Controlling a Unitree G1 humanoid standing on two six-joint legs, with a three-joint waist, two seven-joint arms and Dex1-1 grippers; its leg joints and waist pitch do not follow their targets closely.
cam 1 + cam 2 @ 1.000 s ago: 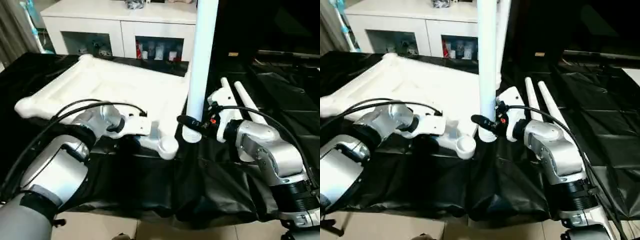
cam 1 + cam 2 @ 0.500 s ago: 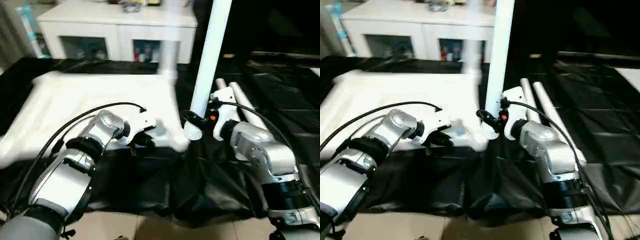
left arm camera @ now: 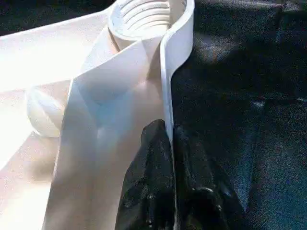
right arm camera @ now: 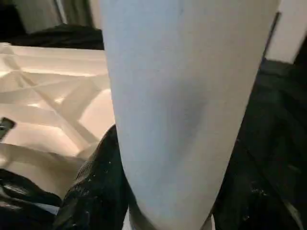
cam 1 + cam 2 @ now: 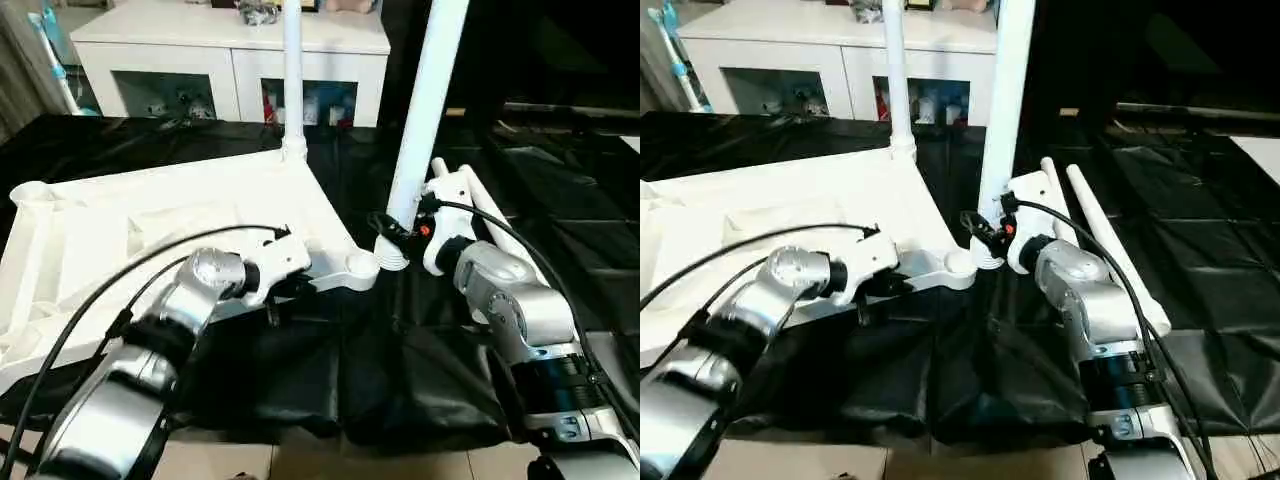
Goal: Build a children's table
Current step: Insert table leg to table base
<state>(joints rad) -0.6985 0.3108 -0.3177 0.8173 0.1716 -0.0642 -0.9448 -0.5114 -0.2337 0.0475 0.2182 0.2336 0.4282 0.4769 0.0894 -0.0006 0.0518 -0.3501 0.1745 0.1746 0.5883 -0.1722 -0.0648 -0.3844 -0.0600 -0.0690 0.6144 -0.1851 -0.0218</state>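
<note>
The white tabletop (image 5: 150, 230) lies underside up on the black-draped bench (image 5: 420, 370), short of its near edge, with one leg (image 5: 293, 80) already standing in the far corner socket and two spare legs (image 5: 500, 215) lying on the cloth toward the right edge. The left claw (image 3: 168, 143) is clenched on the tabletop's thin rim just behind the empty near socket (image 5: 360, 265), and the right claw (image 5: 395, 232) grasps an upright leg (image 5: 425, 110) by its lower end, just beside that socket. The step in hand looks like fitting this second leg, which calls for centring its foot over the socket and then pressing or twisting it in while the left claw steadies the top; no brand or writing can be read.
</note>
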